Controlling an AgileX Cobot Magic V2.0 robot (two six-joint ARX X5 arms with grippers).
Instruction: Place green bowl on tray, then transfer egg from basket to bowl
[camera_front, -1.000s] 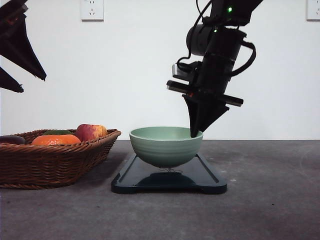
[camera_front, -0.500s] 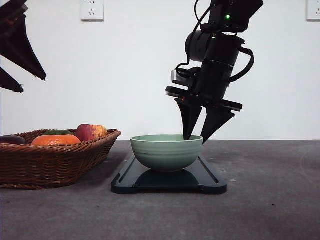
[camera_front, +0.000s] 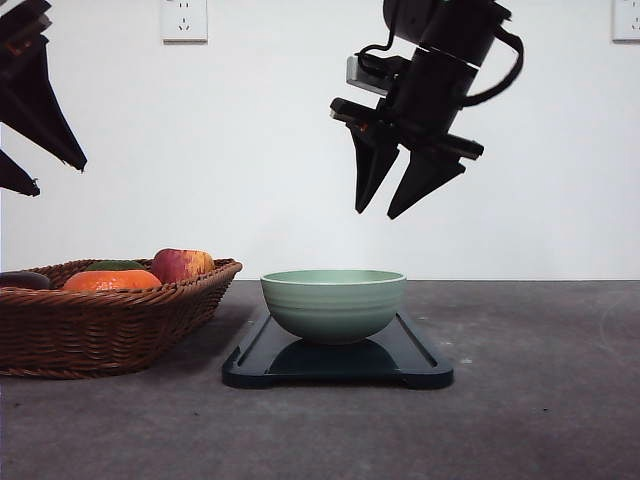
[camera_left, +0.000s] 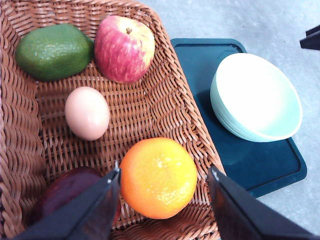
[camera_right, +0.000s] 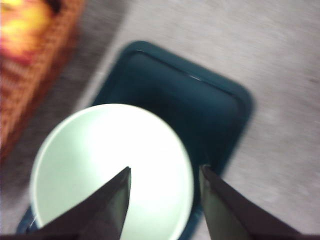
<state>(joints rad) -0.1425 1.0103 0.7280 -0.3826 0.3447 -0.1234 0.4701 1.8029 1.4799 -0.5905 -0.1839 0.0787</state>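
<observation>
While green bowl (camera_front: 333, 303) sits on tray (camera_front: 420, 362), right hand (camera_front: 381, 213) hangs open above.

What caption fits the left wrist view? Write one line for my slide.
Open left end effector above the basket holding the egg, orange, apple and avocado; green bowl on tray.

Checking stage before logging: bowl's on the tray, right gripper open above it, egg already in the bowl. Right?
Not quite. The egg is in the basket, as the left wrist view shows; the green bowl is empty. It does sit on the tray, with the right gripper open above it.
</observation>
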